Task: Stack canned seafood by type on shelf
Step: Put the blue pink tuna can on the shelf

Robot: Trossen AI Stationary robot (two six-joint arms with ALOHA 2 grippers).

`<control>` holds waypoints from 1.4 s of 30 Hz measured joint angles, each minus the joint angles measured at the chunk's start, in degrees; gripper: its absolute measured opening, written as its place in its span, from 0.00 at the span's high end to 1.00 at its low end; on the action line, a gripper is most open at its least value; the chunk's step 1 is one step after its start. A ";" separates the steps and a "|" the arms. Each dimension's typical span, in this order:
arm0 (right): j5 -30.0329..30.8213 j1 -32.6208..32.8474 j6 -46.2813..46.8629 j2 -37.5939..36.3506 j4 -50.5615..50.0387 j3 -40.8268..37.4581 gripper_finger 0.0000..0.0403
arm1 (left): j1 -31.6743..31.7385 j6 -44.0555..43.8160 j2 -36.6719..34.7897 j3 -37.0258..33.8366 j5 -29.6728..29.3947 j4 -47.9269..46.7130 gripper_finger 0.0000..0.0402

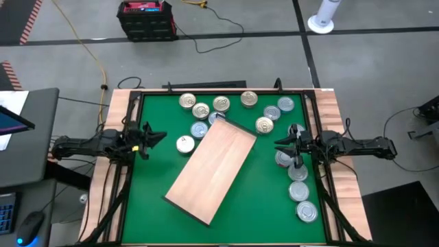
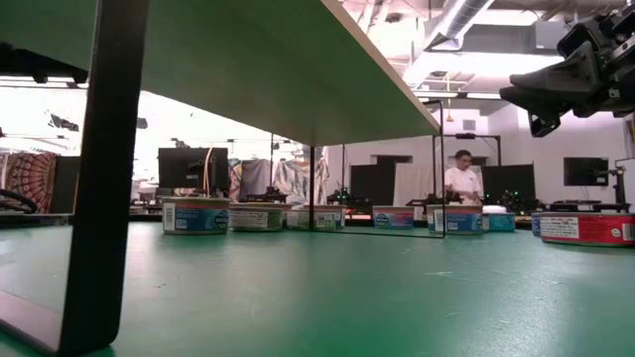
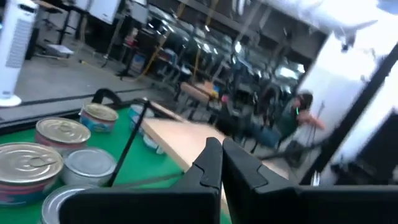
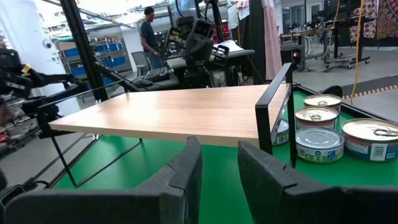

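The green table surface (image 1: 260, 185) fills the middle of the high view, framed by light wooden edges, with grey floor around it. On it, running diagonally from the centre down toward the lower left, stands the long rectangular shelf of light tan wood (image 1: 211, 171); the right wrist view shows its board raised on thin black metal legs (image 4: 275, 118).

The dark left arm reaches in from the frame's left edge, its left gripper (image 1: 156, 136) hovering over the green near the shelf's upper left side, fingers pressed together on nothing. The dark right arm comes in from the right edge; the right gripper (image 1: 282, 143) hangs above the table just right of the shelf, its fingers a narrow gap apart and holding nothing.

The small flat round tins with shiny pull-tab lids all sit on the table, none on the shelf: a cluster (image 1: 223, 106) along the upper centre, and a row (image 1: 300, 184) down the right side. In the low view the tins show blue and red paper labels (image 2: 585, 229), the print too small to read.

A black crate (image 1: 145, 19) and a yellow cable (image 1: 89, 48) lie on the floor at the top of the high view. In the low view a person in a white top (image 2: 461, 181) stands in the bright workshop beyond.
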 joint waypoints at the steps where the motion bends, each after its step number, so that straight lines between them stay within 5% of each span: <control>1: 0.01 0.00 0.00 0.00 0.00 0.01 0.67 | 0.00 -1.13 0.00 0.00 -0.51 0.08 1.00; 10: 0.46 -0.03 0.29 0.04 4.19 0.02 0.67 | -0.01 -16.66 0.00 0.07 -10.14 7.97 1.00; 15: 0.47 0.03 12.18 0.06 15.88 1.33 0.67 | 0.00 -26.30 0.00 0.17 -13.03 10.41 1.00; 27: 0.36 0.55 22.39 -0.09 35.00 1.75 0.67 | 0.00 -29.80 0.15 0.22 -31.32 10.07 1.00; 31: 0.38 0.79 29.72 0.03 34.48 1.83 0.67 | 0.00 -28.14 0.17 0.24 -36.66 10.04 1.00; 35: 11.03 0.13 41.40 0.48 26.85 1.90 0.69 | 0.00 -31.10 0.17 0.24 -41.43 10.02 1.00; 42: 14.09 -4.65 48.39 2.69 9.48 2.81 0.75 | 0.13 -33.92 1.66 0.26 -34.91 10.01 1.00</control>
